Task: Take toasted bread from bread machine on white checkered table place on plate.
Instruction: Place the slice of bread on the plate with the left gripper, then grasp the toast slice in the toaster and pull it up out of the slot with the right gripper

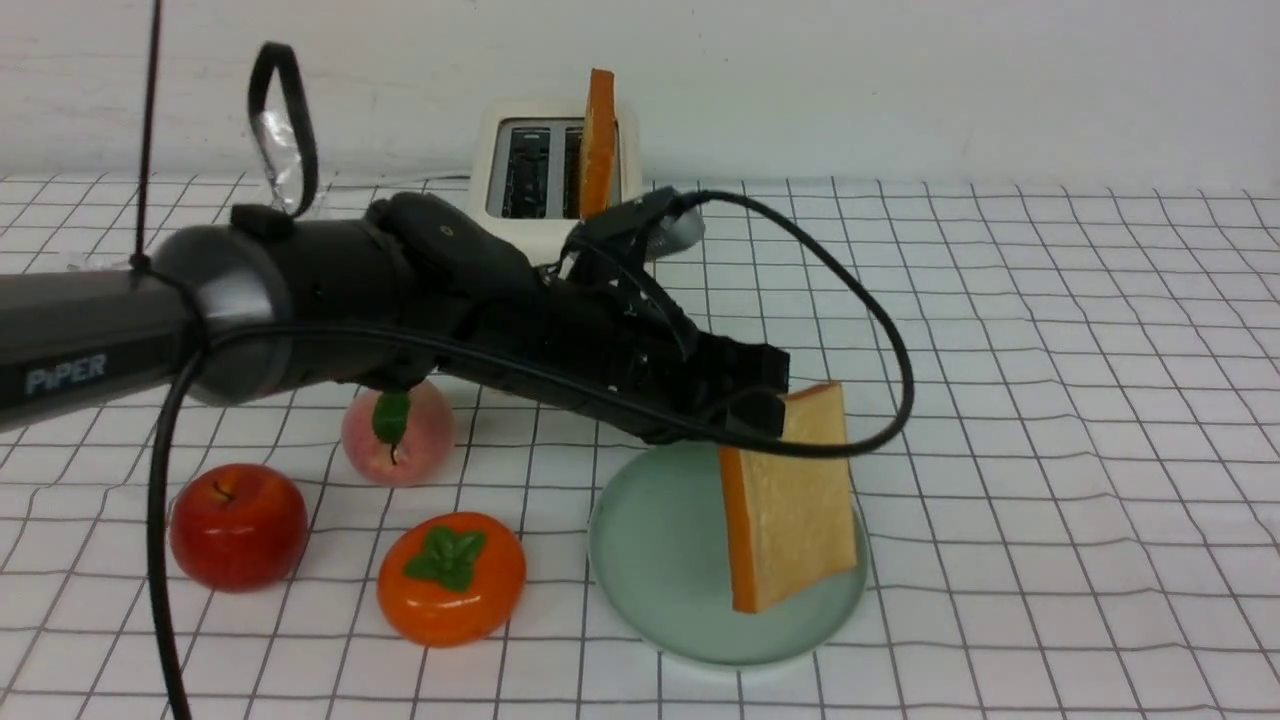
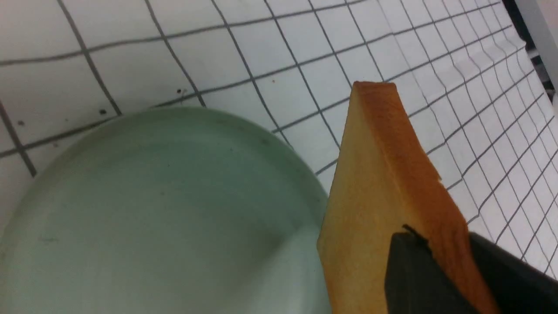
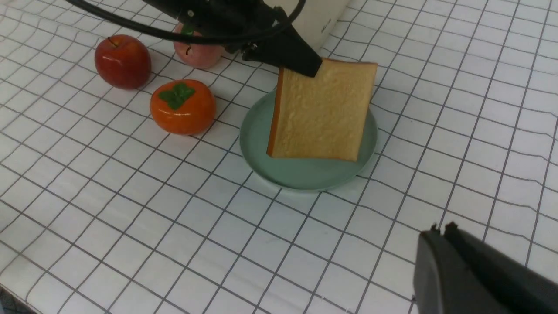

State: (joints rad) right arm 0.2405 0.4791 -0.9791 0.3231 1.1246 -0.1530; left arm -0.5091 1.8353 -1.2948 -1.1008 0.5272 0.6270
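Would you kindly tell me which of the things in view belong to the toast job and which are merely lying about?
Part of the job: left gripper, shut on one toast slice at the plate; second toast slice, standing in the bread machine; checkered table.
Just lying about: red apple, peach, persimmon.

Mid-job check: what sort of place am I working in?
Probably a staged lab tabletop, not a kitchen: white grid-checked cloth, bare white wall, cream-white two-slot toaster and glossy red apple set out as props.
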